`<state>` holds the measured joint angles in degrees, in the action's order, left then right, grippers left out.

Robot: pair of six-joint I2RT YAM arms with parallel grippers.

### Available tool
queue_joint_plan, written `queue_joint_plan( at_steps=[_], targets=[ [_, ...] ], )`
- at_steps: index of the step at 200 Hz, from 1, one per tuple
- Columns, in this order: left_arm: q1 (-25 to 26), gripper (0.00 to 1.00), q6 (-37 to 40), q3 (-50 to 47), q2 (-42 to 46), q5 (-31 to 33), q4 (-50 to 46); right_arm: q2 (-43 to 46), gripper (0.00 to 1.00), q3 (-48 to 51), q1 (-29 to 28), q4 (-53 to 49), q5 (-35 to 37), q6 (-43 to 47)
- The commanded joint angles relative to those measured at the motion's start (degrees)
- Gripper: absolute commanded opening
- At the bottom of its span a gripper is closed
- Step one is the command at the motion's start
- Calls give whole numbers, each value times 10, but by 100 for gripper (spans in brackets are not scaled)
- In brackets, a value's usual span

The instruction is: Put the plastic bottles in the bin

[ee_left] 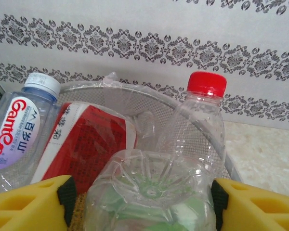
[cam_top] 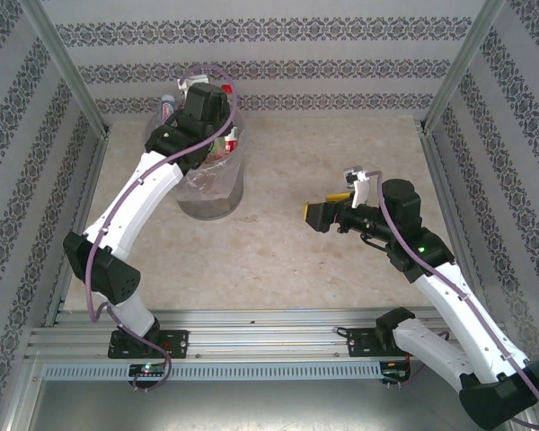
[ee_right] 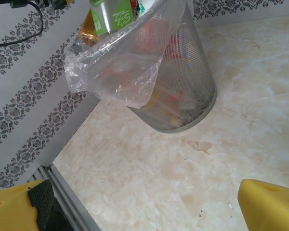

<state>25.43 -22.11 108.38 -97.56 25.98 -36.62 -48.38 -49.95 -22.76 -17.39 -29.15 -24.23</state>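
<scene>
- Green-labelled bottle (ee_left: 151,180) is sitting at bottom centre between the left pincer's (ee_left: 143,207) yellow fingers (ee_left: 29,204); gripped or merely flanked, I cannot tell.
- Its ribbed base is facing the lens, long axis pointing downward.
- Red-capped bottle (ee_left: 204,120) is standing cap-up behind, crowding the rim of the bin (ee_right: 192,82).
- Right pincer (ee_right: 144,207) is gaping wide, empty, over open counter (ee_right: 241,120), bin upper centre.

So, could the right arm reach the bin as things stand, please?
Probably yes: only bare table lies between its open end effector and the bin, though the left arm crowds the rim.
</scene>
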Motion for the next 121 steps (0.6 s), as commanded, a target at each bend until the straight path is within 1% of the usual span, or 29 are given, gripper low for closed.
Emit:
queue_joint_plan(
  at_steps=[1, 32, 41, 64, 86, 121],
  targets=[
    [-11, 80, 21, 47, -9, 4, -26, 1, 98, 3, -4, 11, 8, -5],
    [-11, 93, 41, 75, -7, -9, -29, -3, 98, 1, -4, 7, 17, 3],
    [-11, 100, 47, 73, -1, -17, -26, -4, 98, -1, -4, 2, 25, 5],
    [-10, 100, 65, 53, 25, -45, -21, -6, 98, -4, -4, -1, 39, 8],
    [-7, 100, 74, 8, 65, -65, -17, -8, 98, -7, -3, -5, 61, 12],
    [13, 100, 68, -84, 151, -38, -39, -10, 98, -7, -3, -10, 84, 15]
  ],
)
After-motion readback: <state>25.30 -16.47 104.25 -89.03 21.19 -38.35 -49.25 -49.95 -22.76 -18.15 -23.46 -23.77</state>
